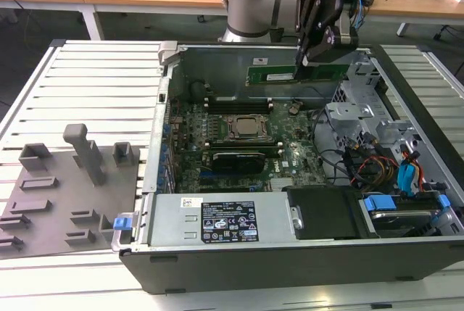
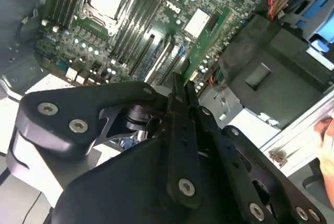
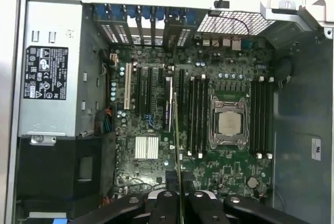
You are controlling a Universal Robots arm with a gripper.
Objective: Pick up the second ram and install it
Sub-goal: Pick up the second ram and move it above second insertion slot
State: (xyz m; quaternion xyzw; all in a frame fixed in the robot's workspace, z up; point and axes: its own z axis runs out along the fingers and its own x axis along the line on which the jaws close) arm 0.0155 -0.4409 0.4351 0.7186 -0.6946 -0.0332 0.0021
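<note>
The pincer [image 1: 308, 59] is clamped on the top edge of the second ram [image 1: 272, 75]. The stick hangs on edge straight below the pincer, above the motherboard [image 1: 299, 155]. In the first wrist view its long axis runs parallel to the black memory slots [image 3: 195, 119], which lie beneath and slightly toward the processor socket [image 3: 228, 122].

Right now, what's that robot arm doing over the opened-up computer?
The robot's gripper is shut on the second ram, a long green stick. It holds the stick in the air over the open computer case, above the motherboard. The stick is not pushed into any slot yet.
</note>
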